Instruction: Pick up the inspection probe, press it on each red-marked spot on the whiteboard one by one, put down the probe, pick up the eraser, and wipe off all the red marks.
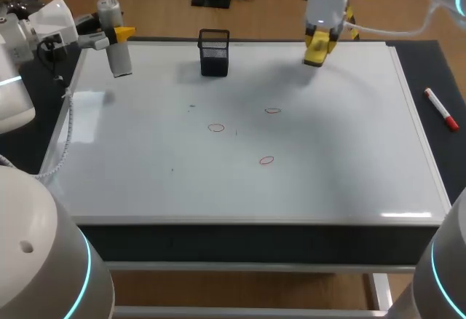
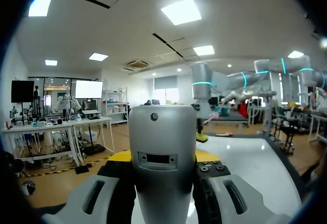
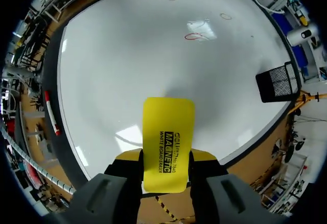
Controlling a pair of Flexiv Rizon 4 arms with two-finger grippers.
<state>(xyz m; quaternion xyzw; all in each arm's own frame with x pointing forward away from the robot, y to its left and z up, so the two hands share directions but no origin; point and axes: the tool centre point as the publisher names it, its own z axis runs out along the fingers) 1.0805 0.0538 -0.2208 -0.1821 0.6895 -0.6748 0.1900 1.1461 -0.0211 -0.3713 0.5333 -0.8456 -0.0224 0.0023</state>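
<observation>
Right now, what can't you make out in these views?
- Left wrist view: the inspection probe fills the middle, hiding its own tip and everything under it.
- Head view: the eraser and the yellow tips of the right hand blend together; contact with the whiteboard is unclear.
- Head view: the dark walls of the mesh holder hide any contents.
- Head view: specks near the red marks are too small to identify.

mesh cup (image 1: 214, 52) standing at whiteboard (image 1: 328, 144) far edge
</observation>
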